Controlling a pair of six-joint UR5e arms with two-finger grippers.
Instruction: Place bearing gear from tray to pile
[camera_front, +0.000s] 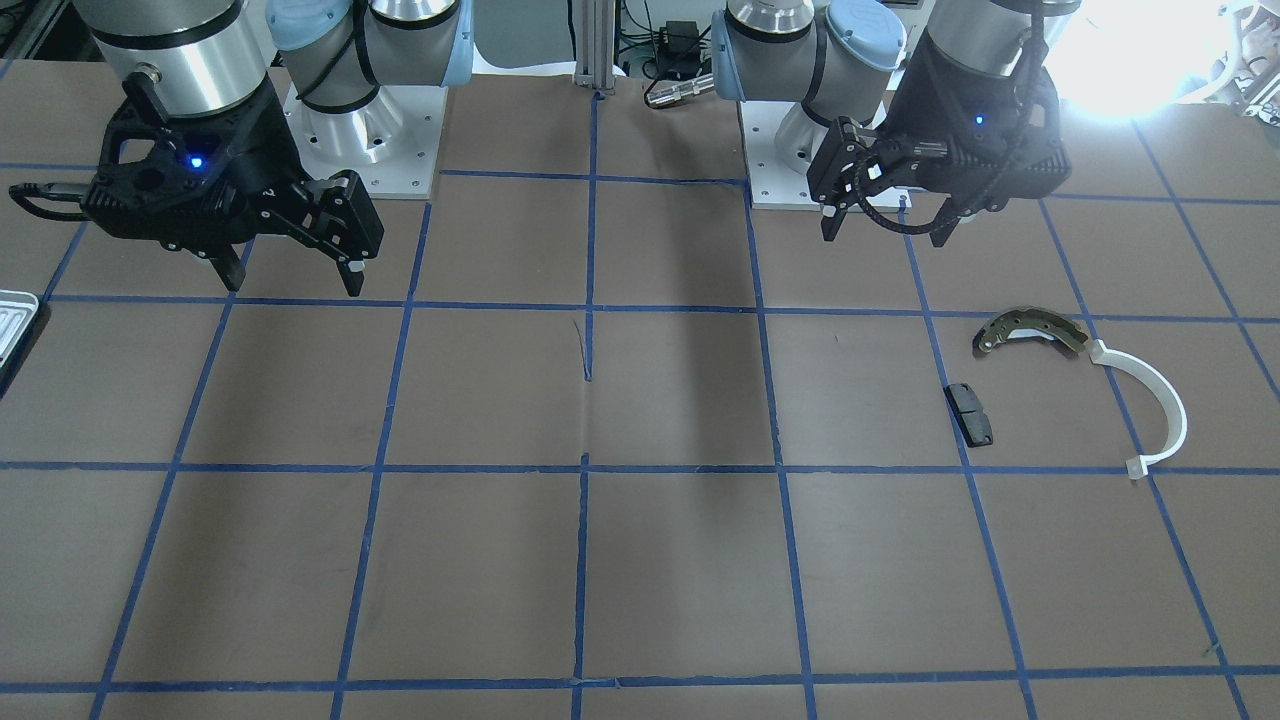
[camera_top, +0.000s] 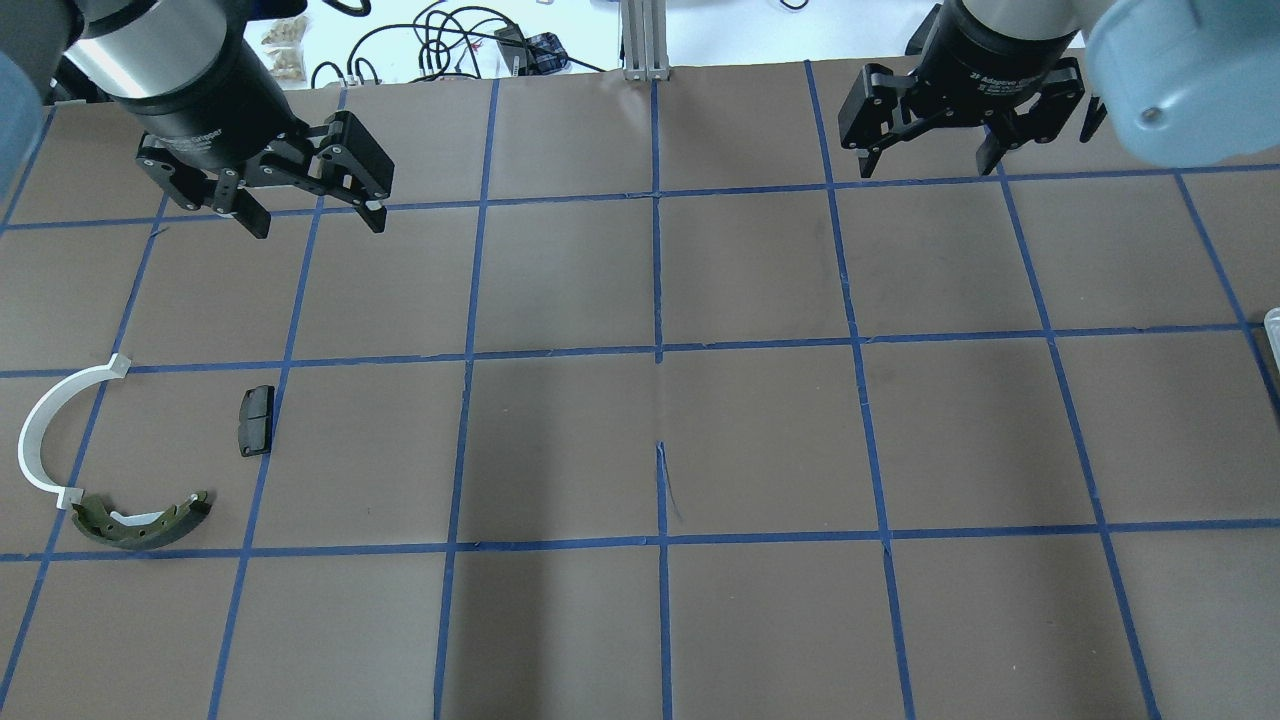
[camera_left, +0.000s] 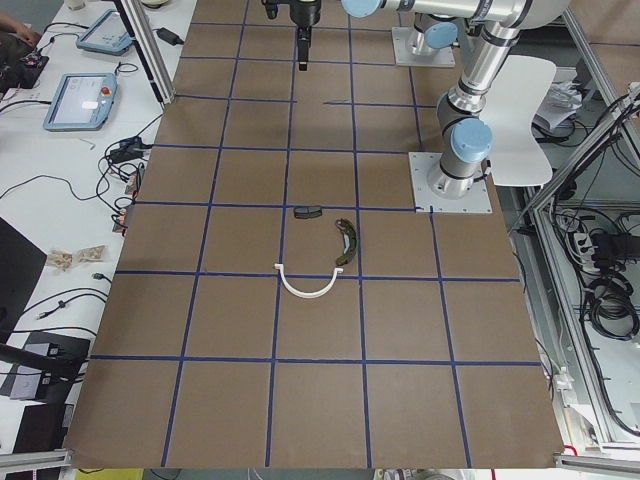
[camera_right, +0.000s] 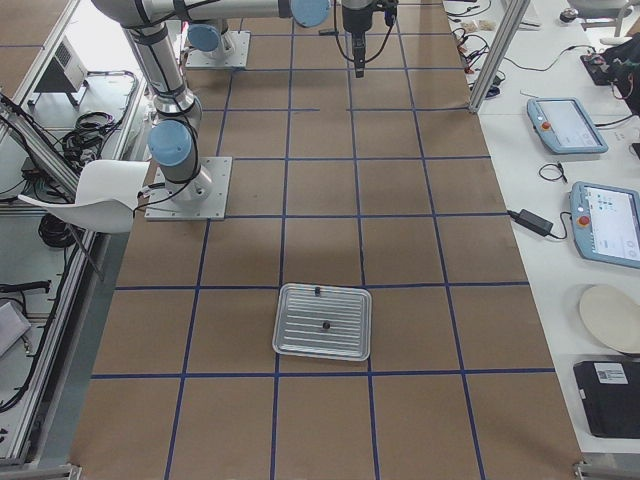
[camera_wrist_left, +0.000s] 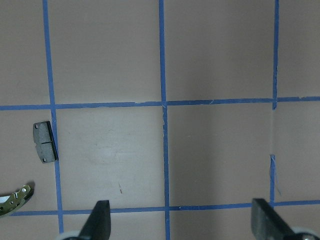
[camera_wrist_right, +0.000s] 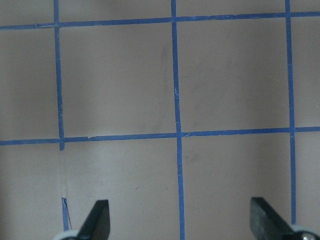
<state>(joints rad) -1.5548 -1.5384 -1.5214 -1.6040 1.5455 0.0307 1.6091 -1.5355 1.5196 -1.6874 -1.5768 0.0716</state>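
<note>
The pale ridged tray (camera_right: 323, 345) lies on the table's right end; its edge shows in the front view (camera_front: 15, 320). Two tiny black round pieces (camera_right: 325, 325) sit on it. The pile lies on the left: a brass-grey shoe (camera_top: 140, 522), a white plastic arc (camera_top: 40, 430) and a black pad (camera_top: 256, 420). My left gripper (camera_top: 315, 222) is open and empty, high above the table beyond the pile. My right gripper (camera_top: 928, 162) is open and empty, high near the table's far side, well away from the tray.
Brown table covering with a blue tape grid (camera_top: 658, 350). The arm bases (camera_front: 370, 130) stand at the robot's edge. Cables and tablets (camera_right: 605, 222) lie on the white side bench beyond the table.
</note>
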